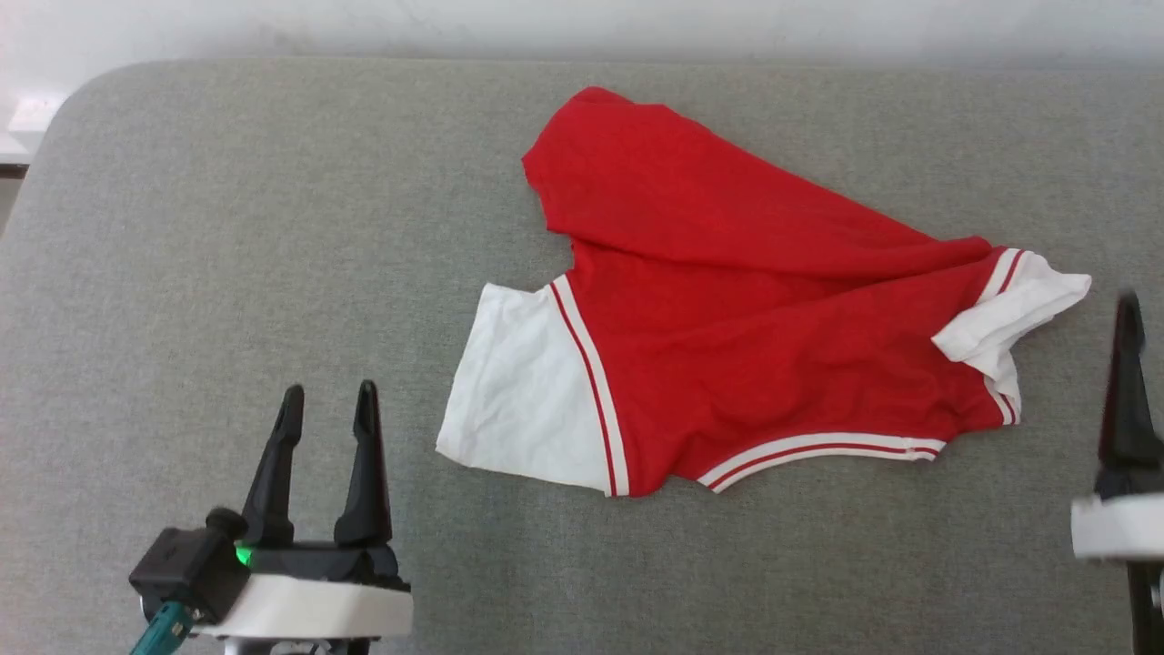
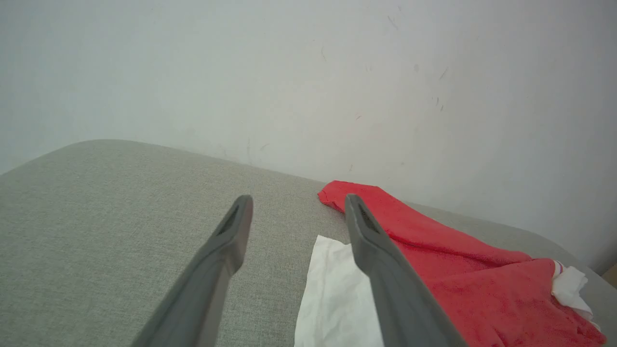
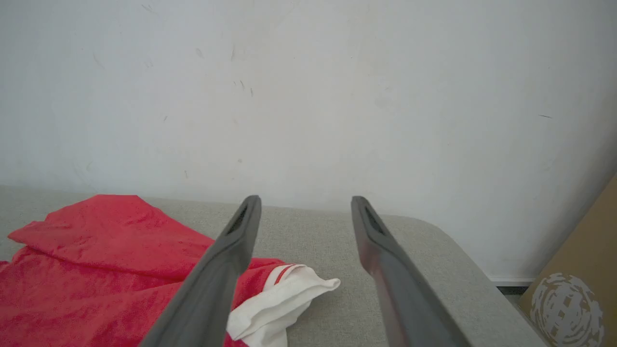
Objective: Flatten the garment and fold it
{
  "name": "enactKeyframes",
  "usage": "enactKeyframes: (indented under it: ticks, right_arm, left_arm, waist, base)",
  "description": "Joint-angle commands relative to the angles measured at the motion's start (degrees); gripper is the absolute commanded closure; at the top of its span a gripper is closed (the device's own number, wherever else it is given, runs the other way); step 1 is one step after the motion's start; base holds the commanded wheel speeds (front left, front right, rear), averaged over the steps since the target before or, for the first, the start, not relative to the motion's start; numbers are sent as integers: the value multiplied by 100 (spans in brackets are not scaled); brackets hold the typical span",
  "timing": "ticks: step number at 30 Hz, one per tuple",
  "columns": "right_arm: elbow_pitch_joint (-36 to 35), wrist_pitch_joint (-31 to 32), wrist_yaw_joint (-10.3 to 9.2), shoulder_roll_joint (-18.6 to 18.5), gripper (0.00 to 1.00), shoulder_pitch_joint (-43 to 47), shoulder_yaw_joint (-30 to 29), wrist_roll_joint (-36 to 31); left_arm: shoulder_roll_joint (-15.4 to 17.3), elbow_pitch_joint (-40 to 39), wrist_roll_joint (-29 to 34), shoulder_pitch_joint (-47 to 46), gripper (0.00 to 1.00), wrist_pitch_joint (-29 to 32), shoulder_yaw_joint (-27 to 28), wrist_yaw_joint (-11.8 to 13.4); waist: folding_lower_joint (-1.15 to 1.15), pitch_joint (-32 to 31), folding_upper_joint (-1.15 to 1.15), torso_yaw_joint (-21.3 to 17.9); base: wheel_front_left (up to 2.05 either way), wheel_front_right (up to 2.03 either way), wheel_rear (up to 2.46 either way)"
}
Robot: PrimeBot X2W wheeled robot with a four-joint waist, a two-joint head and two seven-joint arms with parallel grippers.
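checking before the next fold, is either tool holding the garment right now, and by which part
Nothing is held. The left tool and right tool both stand open, apart from the garment.

We list one red T-shirt [image 1: 727,318] with white short sleeves and red-and-white striped trim. It lies crumpled on the grey fabric surface [image 1: 227,227], its body folded over diagonally, one sleeve [image 1: 518,382] spread flat, the other sleeve [image 1: 1009,314] bunched.

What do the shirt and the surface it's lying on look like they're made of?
Shirt: thin soft knit, probably cotton or polyester jersey, matte; it wrinkles and drapes in loose folds. Surface: grey woven upholstery cloth, matte; fine weave grain shows, and the rounded corner looks padded.
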Motion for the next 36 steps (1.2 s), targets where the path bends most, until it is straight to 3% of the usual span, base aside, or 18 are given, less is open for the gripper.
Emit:
enactKeyframes:
  ticks: [1,11,15,25,29,33,36]
  right_arm:
    - [-14,-86,-6,-1,0,124,-25,67]
    - [454,-672,-6,-1,0,655,54,396]
    - [467,-713,-6,-1,0,559,48,375]
    - [502,-684,-6,-1,0,369,145,391]
    - [529,-694,-6,-1,0,312,188,430]
    - [607,-731,-6,-1,0,263,227,488]
    - [686,-767,-6,-1,0,236,246,528]
  left_arm:
    - [-13,-12,26,81,0,-27,28,-31]
    - [-11,-9,111,234,0,-27,115,-29]
    - [156,208,239,69,0,133,-40,-90]
    - [701,837,182,-864,0,2522,-509,-180]
    - [845,968,223,-1106,0,3507,-566,-35]
    - [881,1018,248,-1194,0,4177,-578,170]
    - [847,1001,138,-1175,0,4600,-636,189]
  waist:
    - [1,-27,0,-29]
    - [1,-80,0,-252]
    - [1,-25,0,-289]
    - [1,336,0,-327]
    - [1,484,0,-391]
    - [1,591,0,-471]
    - [1,630,0,-532]
  base:
    - [0,0,0]
    - [0,0,0]
    - [0,0,0]
    - [0,0,0]
    - [0,0,0]
    - [0,0,0]
    - [0,0,0]
